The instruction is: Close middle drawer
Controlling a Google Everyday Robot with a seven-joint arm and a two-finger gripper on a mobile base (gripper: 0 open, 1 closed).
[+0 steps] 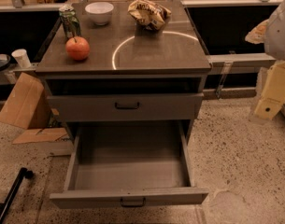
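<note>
The middle drawer (pixel 128 197) is pulled far out of the grey cabinet (pixel 125 71). It has a low wide front with a small dark handle (pixel 132 202), and its deep grey box (pixel 130 160) is empty. Above it, the taller-fronted top drawer (pixel 125 107) with a dark handle stands slightly out. The lowest drawer is hidden under the open one. My gripper (pixel 268 107) hangs at the right edge of the view, pale yellow under the white arm (pixel 280 29). It is well to the right of the cabinet, higher than the cabinet top, and touches nothing.
On the cabinet top stand an apple (pixel 77 48), a green can (pixel 69 21), a white bowl (pixel 99 12) and a chip bag (pixel 149 14). Cardboard (pixel 25 104) leans at the left. A black bar (pixel 11 195) lies on the speckled floor at bottom left.
</note>
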